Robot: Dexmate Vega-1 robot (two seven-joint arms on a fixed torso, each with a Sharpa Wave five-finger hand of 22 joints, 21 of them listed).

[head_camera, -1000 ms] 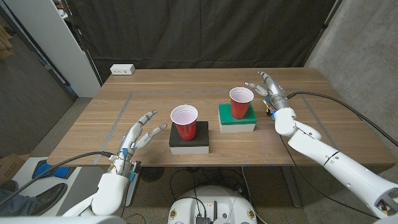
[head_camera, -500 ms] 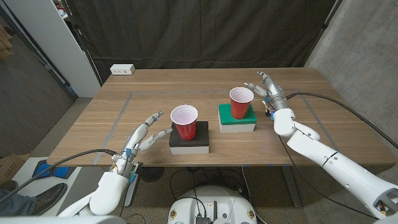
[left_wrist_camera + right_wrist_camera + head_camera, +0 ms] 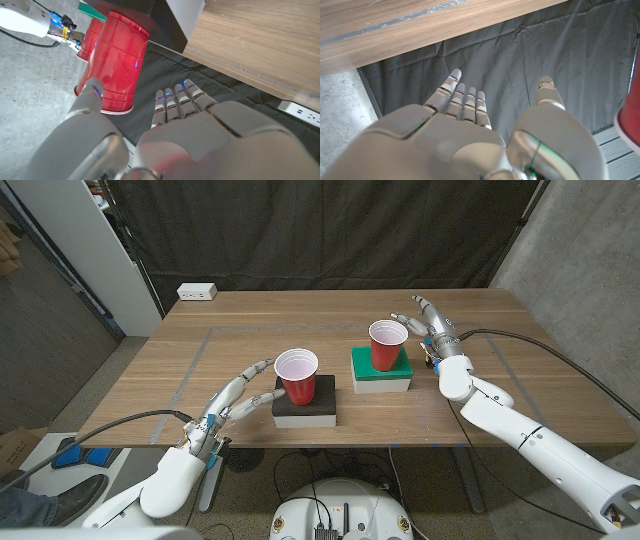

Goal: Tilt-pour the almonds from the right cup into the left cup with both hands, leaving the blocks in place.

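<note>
Wood-grain planks make up the table (image 3: pixel 150 380), matt brown with a faint taped rectangle on its top. Nearest the camera, the left hand (image 3: pixel 228 404) reaches in with smooth grey-white fingers spread apart, holding nothing; its fingertips lie just beside the left cup (image 3: pixel 296 376) and the black block (image 3: pixel 306 402) (whether they touch the cup, the head view does not settle). In the left wrist view that cup (image 3: pixel 114 62) is glossy red plastic, tapered and ribbed, close by the thumb.

The left cup stands upright on the black block, a flat square slab with a pale side face, its white inside showing. Just beside it, the green block (image 3: pixel 381 370), same slab shape with a white side, carries the right cup (image 3: pixel 386 345), also upright; no almonds can be made out inside from here. The right hand (image 3: pixel 432 328) sits just beside that cup, fingers apart and gripping nothing.

At the far edge lies a white power strip (image 3: pixel 197 292), and behind it hangs a creased black curtain (image 3: pixel 330 230).
</note>
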